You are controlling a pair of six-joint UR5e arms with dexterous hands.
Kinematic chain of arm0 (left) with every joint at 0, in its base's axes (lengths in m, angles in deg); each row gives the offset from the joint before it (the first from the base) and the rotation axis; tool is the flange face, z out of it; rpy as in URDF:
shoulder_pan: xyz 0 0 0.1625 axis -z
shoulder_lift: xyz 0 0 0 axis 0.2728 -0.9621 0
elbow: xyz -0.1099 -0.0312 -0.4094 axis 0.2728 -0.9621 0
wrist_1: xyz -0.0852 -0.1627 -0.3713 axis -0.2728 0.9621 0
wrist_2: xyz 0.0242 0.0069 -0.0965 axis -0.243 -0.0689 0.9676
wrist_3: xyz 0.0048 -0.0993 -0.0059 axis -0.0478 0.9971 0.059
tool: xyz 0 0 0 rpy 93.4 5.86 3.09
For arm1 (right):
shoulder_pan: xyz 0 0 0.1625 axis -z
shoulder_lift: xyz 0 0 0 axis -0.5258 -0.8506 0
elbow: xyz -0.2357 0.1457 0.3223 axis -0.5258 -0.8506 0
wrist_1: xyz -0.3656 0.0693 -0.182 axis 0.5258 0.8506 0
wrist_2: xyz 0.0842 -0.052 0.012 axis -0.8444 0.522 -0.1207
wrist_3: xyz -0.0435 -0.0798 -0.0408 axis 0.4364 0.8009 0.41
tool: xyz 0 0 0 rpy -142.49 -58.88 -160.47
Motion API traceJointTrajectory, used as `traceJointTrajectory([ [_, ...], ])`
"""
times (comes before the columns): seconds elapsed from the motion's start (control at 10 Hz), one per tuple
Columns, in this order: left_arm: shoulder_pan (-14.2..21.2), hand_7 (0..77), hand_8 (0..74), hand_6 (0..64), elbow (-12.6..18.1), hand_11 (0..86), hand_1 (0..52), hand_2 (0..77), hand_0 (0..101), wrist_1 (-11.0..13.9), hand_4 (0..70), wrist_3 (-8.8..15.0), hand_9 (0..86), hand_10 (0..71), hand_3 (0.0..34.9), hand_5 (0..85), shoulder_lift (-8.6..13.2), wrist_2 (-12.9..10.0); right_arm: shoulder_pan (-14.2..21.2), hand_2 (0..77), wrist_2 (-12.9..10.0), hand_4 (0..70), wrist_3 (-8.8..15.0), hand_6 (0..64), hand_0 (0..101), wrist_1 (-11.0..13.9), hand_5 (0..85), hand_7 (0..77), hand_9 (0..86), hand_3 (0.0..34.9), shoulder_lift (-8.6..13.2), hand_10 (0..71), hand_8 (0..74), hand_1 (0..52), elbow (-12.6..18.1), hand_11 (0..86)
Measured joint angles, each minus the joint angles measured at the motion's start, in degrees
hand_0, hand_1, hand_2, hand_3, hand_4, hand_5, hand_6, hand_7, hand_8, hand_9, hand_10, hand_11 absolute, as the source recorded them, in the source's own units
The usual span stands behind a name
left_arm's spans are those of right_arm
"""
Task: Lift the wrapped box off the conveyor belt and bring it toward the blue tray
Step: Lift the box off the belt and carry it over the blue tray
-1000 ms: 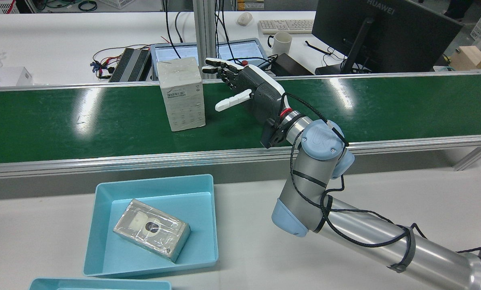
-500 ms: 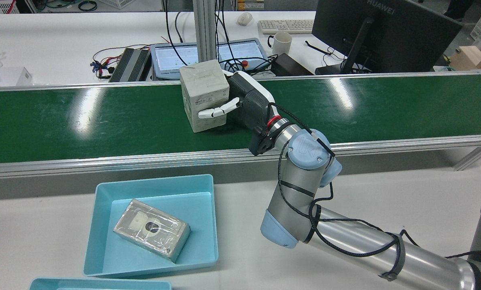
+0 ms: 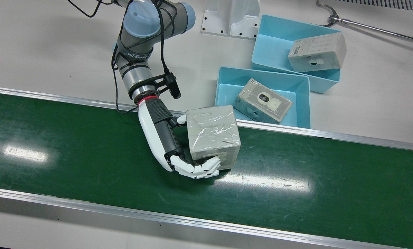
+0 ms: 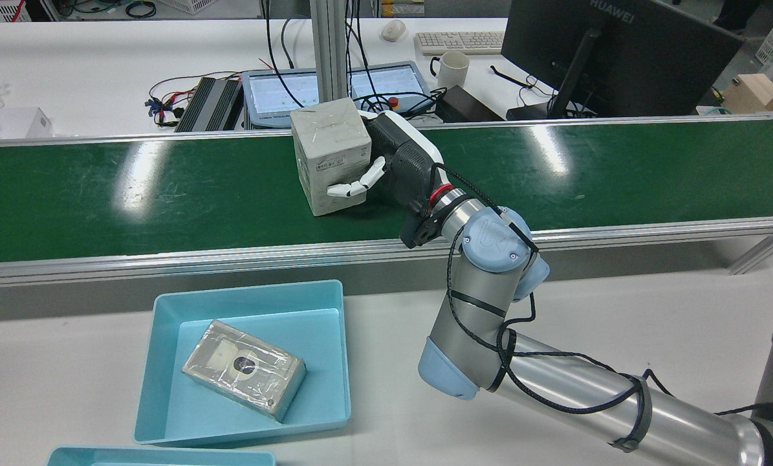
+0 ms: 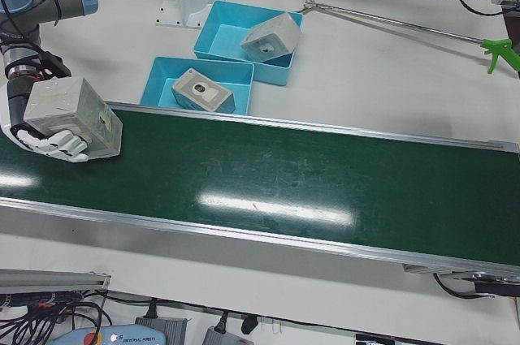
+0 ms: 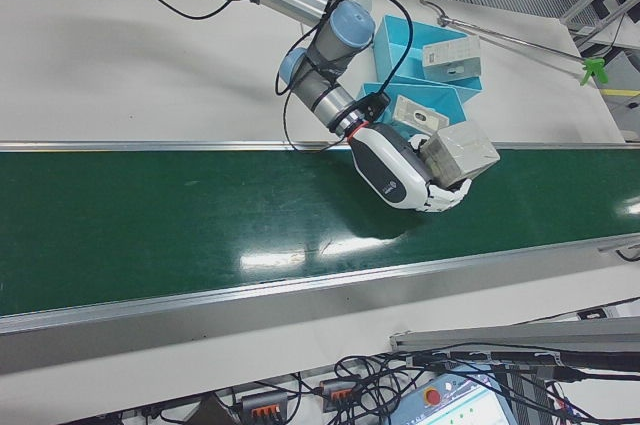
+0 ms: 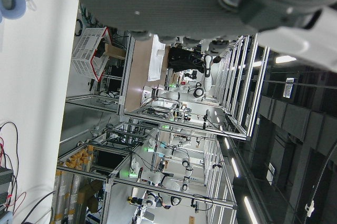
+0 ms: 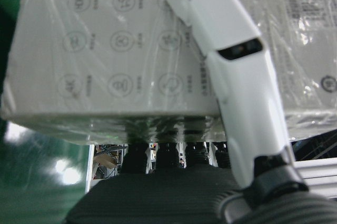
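Observation:
The wrapped box [image 3: 211,133] is grey-white under clear film and stands tilted on the green conveyor belt [image 3: 71,148]. My right hand [image 3: 165,138] is shut on it, fingers [image 3: 199,170] curled round the far face and thumb on the near face. The grasp also shows in the rear view, with the box [image 4: 331,152] beside the hand [image 4: 399,158], and in the right hand view [image 8: 121,50]. I cannot tell whether the box's lower edge touches the belt. The blue tray [image 3: 223,86] lies just past the belt's rail and holds another wrapped box [image 3: 263,100]. The left hand view shows the dark underside of my left hand [image 7: 174,2] and the lab beyond.
A second blue tray [image 3: 272,38] with a box [image 3: 317,52] sits behind the first. A long grabber pole [image 3: 365,26] lies on the white table. Aluminium rails [image 3: 296,133] edge the belt. A monitor [image 4: 619,58], mug [image 4: 452,68] and cables stand beyond the belt.
One second ago my right hand was open to the right of the upright box. It has closed on the box, which has shifted right and now stands tilted.

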Motion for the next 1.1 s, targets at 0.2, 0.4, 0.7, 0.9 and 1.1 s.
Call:
traceJointTrajectory([
  [0.2,0.0,0.5,0.5,0.5,0.0,0.5,0.0,0.5,0,0.0,0.0,0.0,0.5,0.5,0.0,0.5,0.0,0.0,0.2,32.7,-0.1,31.6,1.1,29.5,54,3.7,36.5,38.7,36.5,0.0,-0.1,37.1,38.7,12.5,6.0,29.5],
  [0.4,0.0,0.5,0.5,0.5,0.0,0.5,0.0,1.1,0,0.0,0.0,0.0,0.5,0.0,0.0,1.1,0.0,0.0,3.2,32.7,-0.6,31.6,3.8,30.0,53,6.7,36.5,38.7,37.1,0.0,-0.3,39.3,40.4,12.5,13.2,30.0],
  [0.7,0.0,0.5,0.5,0.5,0.0,0.5,0.0,0.5,0,0.0,0.0,0.0,0.5,0.0,0.0,0.5,0.0,0.0,13.0,38.2,-5.0,31.6,10.0,30.0,49,7.9,36.5,38.7,37.1,0.0,-0.6,46.4,44.2,5.4,18.2,30.5],
  [0.9,0.0,0.5,0.5,0.5,0.0,0.5,0.0,1.1,0,0.0,0.0,0.0,0.5,0.0,0.0,1.1,0.0,0.0,17.8,39.8,-7.3,31.6,14.9,37.6,47,7.8,36.5,36.5,37.1,0.0,-0.8,46.4,44.2,2.7,18.3,30.5],
  [1.1,0.0,0.5,0.5,0.5,0.0,0.5,0.0,0.5,0,0.0,0.0,0.0,0.5,0.0,0.0,1.1,0.0,0.0,19.2,39.8,-7.9,31.6,17.3,39.3,48,7.6,37.1,36.5,34.4,0.0,-1.7,66.0,58.4,2.2,17.0,26.2],
])
